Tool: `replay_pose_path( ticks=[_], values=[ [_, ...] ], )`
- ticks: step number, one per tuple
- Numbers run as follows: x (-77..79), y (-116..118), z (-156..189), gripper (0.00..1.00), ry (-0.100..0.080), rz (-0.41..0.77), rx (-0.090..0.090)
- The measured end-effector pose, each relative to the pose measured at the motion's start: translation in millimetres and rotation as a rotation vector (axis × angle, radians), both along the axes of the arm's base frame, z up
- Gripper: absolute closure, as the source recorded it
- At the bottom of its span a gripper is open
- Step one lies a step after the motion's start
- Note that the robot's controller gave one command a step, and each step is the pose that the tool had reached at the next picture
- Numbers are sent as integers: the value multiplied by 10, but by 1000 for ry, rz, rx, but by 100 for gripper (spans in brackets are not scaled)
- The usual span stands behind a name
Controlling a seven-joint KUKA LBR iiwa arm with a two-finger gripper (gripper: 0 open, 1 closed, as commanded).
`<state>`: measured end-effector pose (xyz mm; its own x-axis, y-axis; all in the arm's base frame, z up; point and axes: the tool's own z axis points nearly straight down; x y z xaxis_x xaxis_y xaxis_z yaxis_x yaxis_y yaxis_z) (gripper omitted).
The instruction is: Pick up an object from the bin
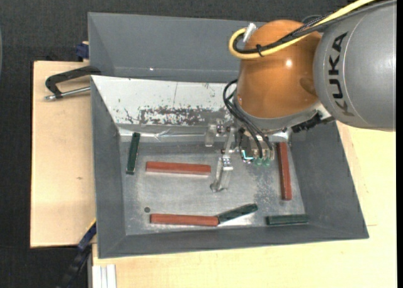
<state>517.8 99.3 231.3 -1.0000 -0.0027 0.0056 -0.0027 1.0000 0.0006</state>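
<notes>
Near the middle of the bin (106,173), my tool (220,178) is hanging just off the right end of a long red-brown bar (178,168) lying at its nine o'clock. I cannot tell how far it is open or whether it is gripping anything. I am seeing an upright red bar (284,170) at three o'clock. A dark green bar (238,213) is at five o'clock, just beside a second red bar (184,220).
</notes>
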Motion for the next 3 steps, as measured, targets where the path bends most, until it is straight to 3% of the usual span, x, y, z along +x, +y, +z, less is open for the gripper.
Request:
replay_pose_path(
  ticks=[1,2,3],
  values=[
    [16,-6,40,0,-8,-2,1],
    [260,127,-665,0,-13,15,2],
    [501,311,-789,0,-5,-54,1]
  ],
)
